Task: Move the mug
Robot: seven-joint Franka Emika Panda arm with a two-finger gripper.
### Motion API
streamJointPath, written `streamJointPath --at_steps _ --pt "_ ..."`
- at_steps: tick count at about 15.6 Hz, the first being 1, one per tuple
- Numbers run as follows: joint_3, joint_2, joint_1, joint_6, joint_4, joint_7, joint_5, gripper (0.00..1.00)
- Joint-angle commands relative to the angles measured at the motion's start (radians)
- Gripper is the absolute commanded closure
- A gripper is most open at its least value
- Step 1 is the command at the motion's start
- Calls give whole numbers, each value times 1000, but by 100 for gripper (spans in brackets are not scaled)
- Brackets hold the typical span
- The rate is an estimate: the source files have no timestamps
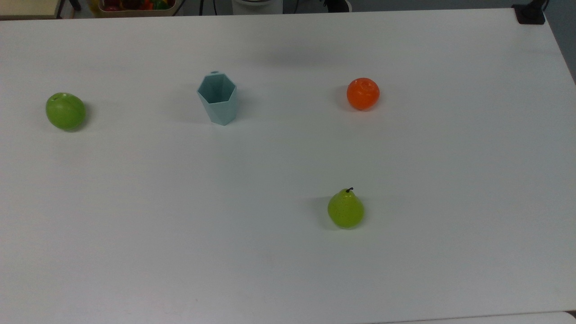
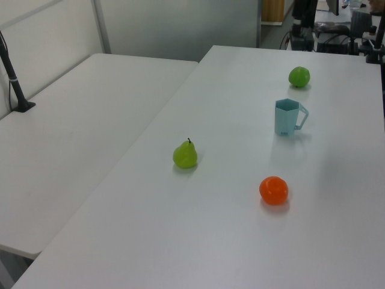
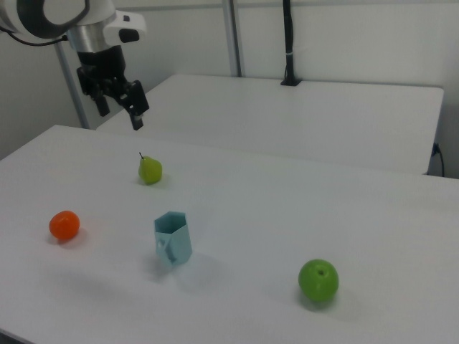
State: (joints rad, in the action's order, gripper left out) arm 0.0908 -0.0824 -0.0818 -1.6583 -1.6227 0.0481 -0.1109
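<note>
The pale teal faceted mug (image 1: 218, 99) stands upright on the white table (image 1: 288, 270), its small handle on the far side in the top view. In the left view the mug (image 2: 289, 117) has its handle to the right. In the right view the mug (image 3: 172, 240) sits in the middle foreground. My gripper (image 3: 120, 113) hangs high above the table at the right view's upper left, well clear of the mug, open with nothing between its fingers.
A green apple (image 1: 65, 111) lies at the top view's left, an orange (image 1: 363, 93) to the mug's right, and a pear (image 1: 345, 210) nearer the front. A second white table (image 2: 90, 120) adjoins, with a black post (image 3: 287, 43).
</note>
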Motion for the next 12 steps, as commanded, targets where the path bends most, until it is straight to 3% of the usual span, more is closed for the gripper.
streamJointPath --at_steps 1,3,6,9,12 --pt "35 29 -3 -72 11 -77 -15 0" --pt "43 52 2 -103 15 -172 -12 0" --pt "32 81 8 -126 21 -133 -4 0" --pt "-15 75 8 -82 20 -99 92 0" --pt "-39 70 7 -26 18 -154 167 0"
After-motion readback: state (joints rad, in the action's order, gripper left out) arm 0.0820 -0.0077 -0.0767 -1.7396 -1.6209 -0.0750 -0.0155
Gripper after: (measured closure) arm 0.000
